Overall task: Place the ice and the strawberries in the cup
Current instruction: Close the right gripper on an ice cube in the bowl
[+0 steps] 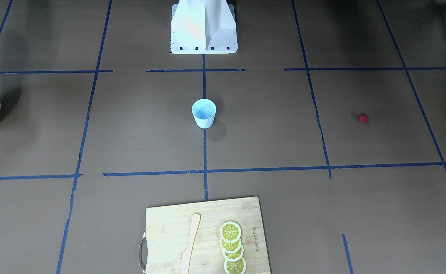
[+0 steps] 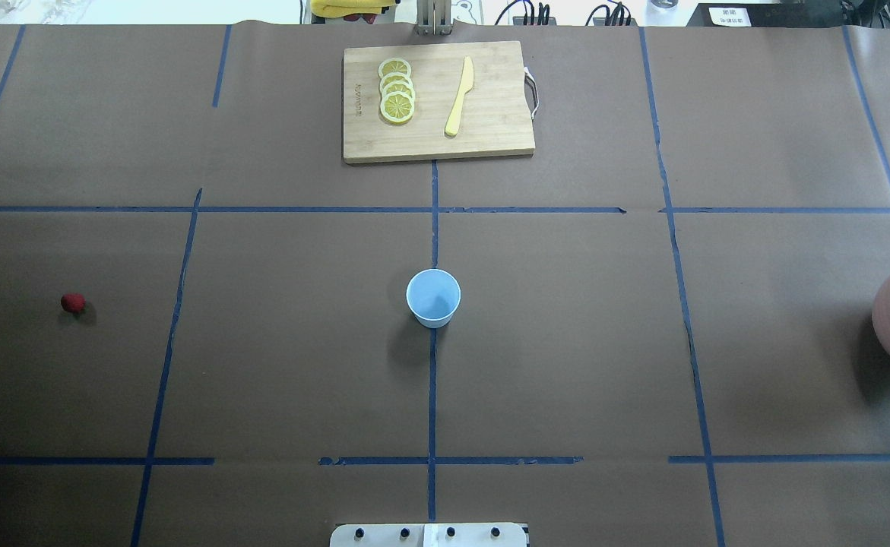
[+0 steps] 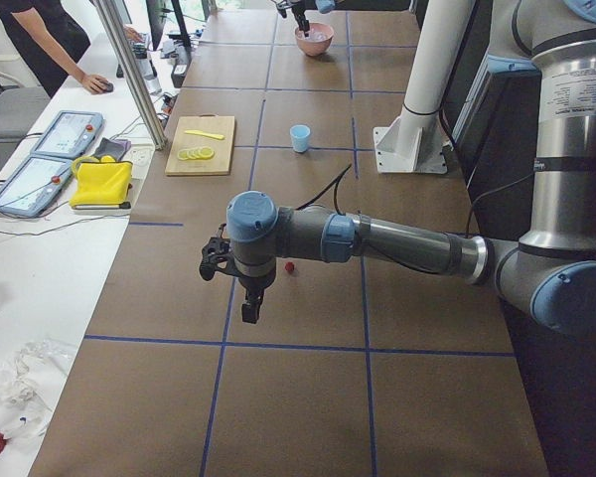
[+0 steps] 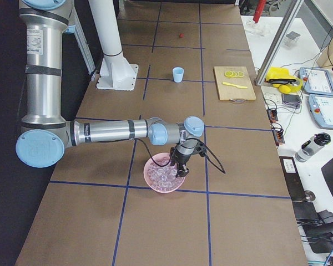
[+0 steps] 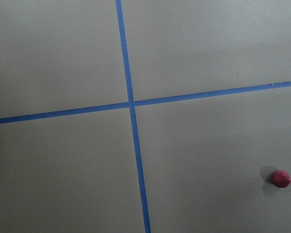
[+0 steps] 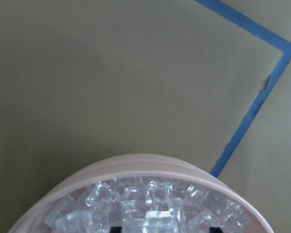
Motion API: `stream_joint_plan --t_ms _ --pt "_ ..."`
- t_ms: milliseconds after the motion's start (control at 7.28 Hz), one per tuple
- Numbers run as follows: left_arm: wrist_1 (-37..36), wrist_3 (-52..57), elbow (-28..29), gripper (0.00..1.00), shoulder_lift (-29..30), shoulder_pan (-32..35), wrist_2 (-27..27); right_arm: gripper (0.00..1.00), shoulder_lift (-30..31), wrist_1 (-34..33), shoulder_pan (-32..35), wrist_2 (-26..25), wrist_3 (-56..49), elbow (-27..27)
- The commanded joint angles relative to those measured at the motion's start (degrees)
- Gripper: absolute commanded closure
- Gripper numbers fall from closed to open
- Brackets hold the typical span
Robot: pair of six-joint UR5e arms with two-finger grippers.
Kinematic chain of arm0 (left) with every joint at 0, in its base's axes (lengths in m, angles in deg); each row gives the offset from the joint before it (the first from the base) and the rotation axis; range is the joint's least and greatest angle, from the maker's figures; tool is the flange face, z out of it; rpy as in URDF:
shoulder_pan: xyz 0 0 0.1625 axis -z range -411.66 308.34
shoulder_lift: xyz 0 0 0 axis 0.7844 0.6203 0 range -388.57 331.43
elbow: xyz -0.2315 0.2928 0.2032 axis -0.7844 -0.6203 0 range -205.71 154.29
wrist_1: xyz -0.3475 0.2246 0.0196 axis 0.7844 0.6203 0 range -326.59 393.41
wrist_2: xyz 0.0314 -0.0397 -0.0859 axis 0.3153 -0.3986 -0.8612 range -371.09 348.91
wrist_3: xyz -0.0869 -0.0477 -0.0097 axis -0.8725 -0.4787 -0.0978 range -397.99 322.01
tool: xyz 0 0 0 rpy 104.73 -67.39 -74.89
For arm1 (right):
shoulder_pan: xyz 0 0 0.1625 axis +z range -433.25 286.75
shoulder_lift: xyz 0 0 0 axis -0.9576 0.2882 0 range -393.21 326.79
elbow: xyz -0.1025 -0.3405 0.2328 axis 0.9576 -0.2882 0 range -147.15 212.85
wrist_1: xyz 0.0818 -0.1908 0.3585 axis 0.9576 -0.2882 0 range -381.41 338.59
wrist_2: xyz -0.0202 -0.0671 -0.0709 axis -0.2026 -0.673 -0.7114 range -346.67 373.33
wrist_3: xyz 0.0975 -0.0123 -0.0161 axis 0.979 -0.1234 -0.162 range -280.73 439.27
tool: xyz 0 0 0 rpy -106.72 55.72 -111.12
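The pale blue cup [image 2: 433, 298] stands upright and empty at the table's middle, also in the front view [image 1: 204, 113]. One tiny red strawberry [image 2: 73, 303] lies alone on the robot's left side; it shows low right in the left wrist view [image 5: 281, 178]. Ice cubes [image 6: 150, 204] fill a pink bowl [image 6: 150, 167] at the right edge [image 2: 889, 319]. My left gripper [image 3: 250, 308] hangs above the table beside the strawberry [image 3: 290, 267]; it is open. My right gripper [image 4: 182, 169] is down at the ice in the bowl; only two dark tips show, part open.
A wooden cutting board [image 2: 437, 102] at the far side holds several lemon slices [image 2: 397, 90] and a yellow knife [image 2: 459, 97]. The white robot base [image 1: 203, 26] stands at the near edge. Blue tape lines grid the brown table. Operators' desk with tablets lies beyond the board.
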Motion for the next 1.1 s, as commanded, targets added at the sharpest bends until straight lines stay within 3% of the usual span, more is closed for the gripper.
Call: stream_joint_plan --t_ms 0,687,824,962 --pt "0.0 0.0 0.0 0.0 0.1 0.0 0.0 0.33 0.1 0.0 0.0 0.0 0.3 0.0" --pt "-0.2 0.0 -0.5 0.0 0.1 0.0 -0.1 0.34 0.1 -0.1 -0.5 -0.1 0.3 -0.4" --pt "-0.2 -0.1 -0.5 0.0 0.1 0.0 -0.1 0.48 0.1 -0.1 -0.5 -0.1 0.0 -0.4" --pt "-0.2 0.0 -0.5 0.0 0.1 0.0 -0.1 0.72 0.0 0.0 -0.5 -0.2 -0.1 -0.4"
